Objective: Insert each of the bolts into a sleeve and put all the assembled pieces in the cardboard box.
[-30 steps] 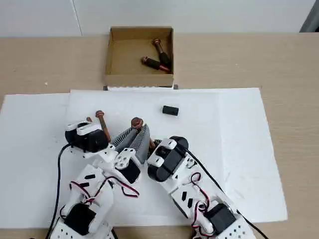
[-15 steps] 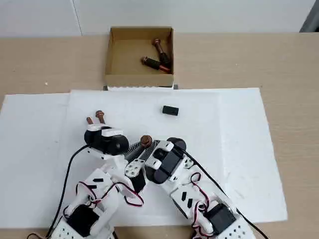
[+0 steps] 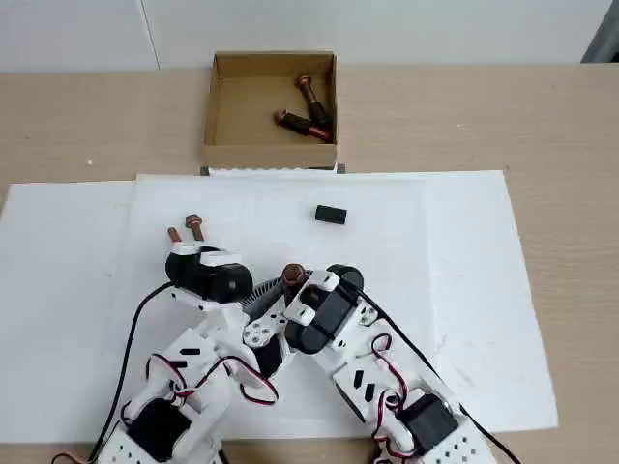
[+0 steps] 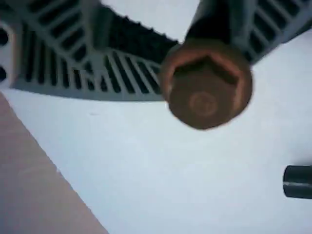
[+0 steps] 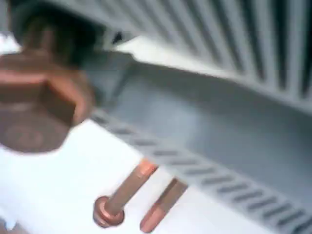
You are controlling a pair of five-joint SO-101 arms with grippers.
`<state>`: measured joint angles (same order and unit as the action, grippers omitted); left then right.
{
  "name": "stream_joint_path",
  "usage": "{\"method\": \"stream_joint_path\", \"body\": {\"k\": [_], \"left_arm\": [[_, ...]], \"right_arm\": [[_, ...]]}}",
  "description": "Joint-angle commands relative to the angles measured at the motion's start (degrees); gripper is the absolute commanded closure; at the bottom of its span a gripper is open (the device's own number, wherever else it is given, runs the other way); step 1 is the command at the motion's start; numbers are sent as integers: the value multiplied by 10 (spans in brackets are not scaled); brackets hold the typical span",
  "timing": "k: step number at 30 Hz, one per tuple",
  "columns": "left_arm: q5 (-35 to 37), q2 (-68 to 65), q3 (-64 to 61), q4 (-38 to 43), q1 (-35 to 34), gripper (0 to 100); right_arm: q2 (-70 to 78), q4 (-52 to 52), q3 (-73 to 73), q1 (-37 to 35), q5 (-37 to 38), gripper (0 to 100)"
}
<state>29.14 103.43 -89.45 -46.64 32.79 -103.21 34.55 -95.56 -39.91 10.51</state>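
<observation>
Tabletop wood (image 3: 542, 116) is carrying a wide white sheet (image 3: 464, 290) that is covering most of its near half. Two arms are standing at the near edge of this sheet and leaning in toward each other, so that their wrists are almost meeting in the middle. The left arm (image 3: 208, 275) is angling to the right, and the right arm (image 3: 324, 309) is angling to the left.

Just past the sheet's far edge the cardboard box (image 3: 227, 111) is sitting open. Two assembled pieces (image 3: 308, 111) are lying close together in its right half.

The left claw (image 3: 276, 288) is clenching a bolt (image 3: 293, 275), whose coppery hex head is facing the left wrist camera. Something dark is sitting behind that head, too blurred to name. The right claw (image 5: 161, 97) is crowding right up against the same bolt, but whether it is clenched or released cannot be told.

A black sleeve (image 3: 330, 214) is lying on its side on the sheet, between the arms and the box and apart from both. Two loose bolts (image 3: 186, 230) are lying side by side on the paper just beyond the left arm's wrist.
</observation>
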Motion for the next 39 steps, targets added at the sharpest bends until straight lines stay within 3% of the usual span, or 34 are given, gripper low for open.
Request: {"method": "stream_joint_path", "body": {"k": [1,10,13,16,22,26,30,39], "left_arm": [[-25,5,40,-14,-25,819],[-61,5,92,-62,-75,820],[-61,6,105,-67,-94,882],[-62,7,112,-66,-143,1000],[-143,6,69,-69,-272,994],[-206,7,-10,-67,-327,994],[-244,7,-57,-67,-343,994],[-246,7,-62,-66,-341,994]], "right_arm": [[-7,-19,8,3,5,996],[-7,-19,7,3,5,996],[-7,-19,10,14,5,996],[-7,-15,20,51,1,996],[-1,-3,25,153,-74,996],[0,44,43,177,-121,996],[0,126,77,183,-156,996],[54,159,177,198,-157,996]]}}
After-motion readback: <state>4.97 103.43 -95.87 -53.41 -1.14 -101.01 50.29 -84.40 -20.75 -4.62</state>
